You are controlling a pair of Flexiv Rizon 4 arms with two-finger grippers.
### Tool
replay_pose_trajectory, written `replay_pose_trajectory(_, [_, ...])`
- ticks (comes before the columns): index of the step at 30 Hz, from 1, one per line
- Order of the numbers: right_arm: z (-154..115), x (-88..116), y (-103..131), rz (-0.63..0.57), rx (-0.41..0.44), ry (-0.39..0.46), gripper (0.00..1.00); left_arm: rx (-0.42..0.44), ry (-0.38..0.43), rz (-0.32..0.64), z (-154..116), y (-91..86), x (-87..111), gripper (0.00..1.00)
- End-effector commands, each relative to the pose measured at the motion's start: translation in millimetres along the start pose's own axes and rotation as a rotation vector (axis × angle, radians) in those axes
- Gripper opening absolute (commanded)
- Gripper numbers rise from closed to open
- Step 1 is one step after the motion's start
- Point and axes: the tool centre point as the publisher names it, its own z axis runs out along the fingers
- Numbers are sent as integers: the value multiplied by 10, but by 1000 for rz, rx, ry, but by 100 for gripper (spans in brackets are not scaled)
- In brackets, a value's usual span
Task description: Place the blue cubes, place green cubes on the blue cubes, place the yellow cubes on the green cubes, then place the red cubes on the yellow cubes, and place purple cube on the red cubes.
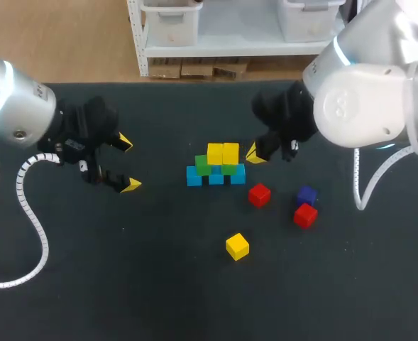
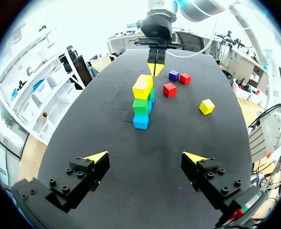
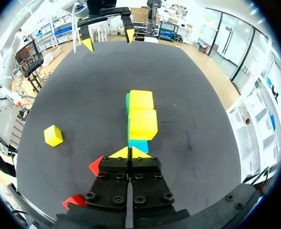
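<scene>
The build looks roughly half done. A row of blue cubes (image 1: 194, 176) carries the green cubes (image 1: 203, 166), and two yellow cubes (image 1: 223, 153) sit on the green. By my reckoning, what is left to place is a loose yellow cube (image 1: 238, 246), two red cubes (image 1: 260, 195) and the purple cube (image 1: 307, 195), all lying on the table (image 1: 159, 284). The right gripper (image 1: 257, 153) has its yellow tips pressed together with nothing between them. The stack stands just ahead of it, the red cubes lie close beside it, and the loose yellow cube is farther off on that same side. The left gripper (image 1: 128, 163) is spread wide and empty, with the stack well apart ahead of it.
</scene>
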Motion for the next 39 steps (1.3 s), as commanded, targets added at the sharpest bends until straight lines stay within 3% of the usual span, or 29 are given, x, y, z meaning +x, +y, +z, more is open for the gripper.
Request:
replay_pose_trajectory(1, [-95, 83, 71, -21, -21, -15, 88, 1, -11, 4, -10, -5, 28, 100])
replay_pose_trajectory(2, [-116, 103, 81, -31, -25, -28, 100, 1, -11, 4, -10, -5, 28, 100])
replay_pose_trajectory(12, [-439, 393, 150, -189, -111, -80, 100, 1, -11, 4, -10, -5, 28, 100])
replay_pose_trajectory(33, [-439, 393, 150, -189, -111, -80, 100, 1, -11, 4, -10, -5, 28, 100])
replay_pose_trajectory(39, [-439, 393, 150, -189, -111, -80, 100, -25, 7, 20, 51, -250, -268, 100])
